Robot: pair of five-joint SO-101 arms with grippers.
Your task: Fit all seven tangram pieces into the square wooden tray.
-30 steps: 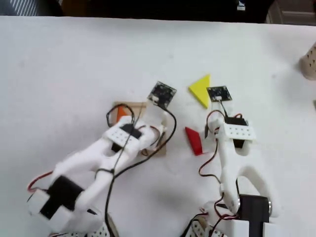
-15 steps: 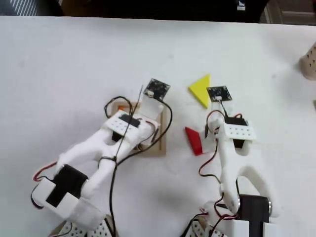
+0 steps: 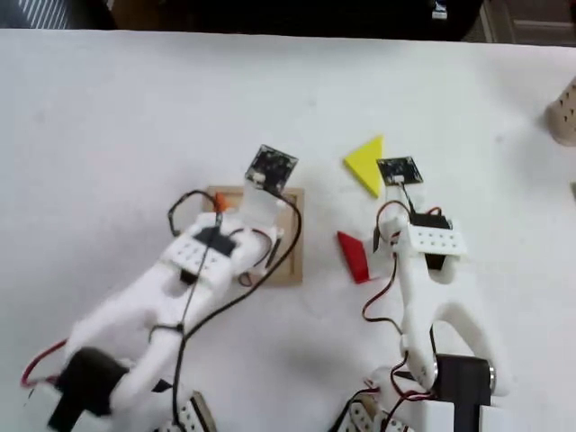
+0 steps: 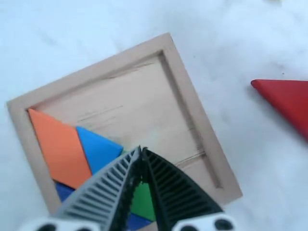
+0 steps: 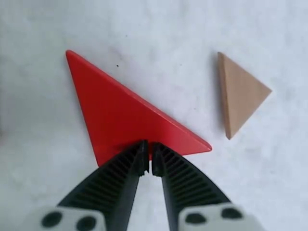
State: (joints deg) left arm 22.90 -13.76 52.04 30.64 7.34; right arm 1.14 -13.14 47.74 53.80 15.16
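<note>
The square wooden tray (image 4: 185,103) holds an orange parallelogram (image 4: 60,147), a blue triangle (image 4: 98,149), a green piece (image 4: 144,199) and a partly hidden dark blue piece; the rest of its floor is bare wood. My left gripper (image 4: 141,153) hovers shut above these pieces with nothing in it. A red triangle (image 5: 125,115) lies on the table, and my right gripper (image 5: 147,145) is shut with its tips at the triangle's near edge. A tan triangle (image 5: 240,94) lies beside it. In the high view the tray (image 3: 293,236) sits left of the red piece (image 3: 354,255).
A yellow triangle (image 3: 367,162) lies on the white table beyond the red piece. The left arm (image 3: 198,261) covers part of the tray, and the right arm (image 3: 427,238) stands right of the red piece. A perforated brown object (image 3: 564,115) sits at the far right edge.
The left arm has drawn back toward the lower left, uncovering more of the tray's right side. The right arm and the loose pieces have not moved.
</note>
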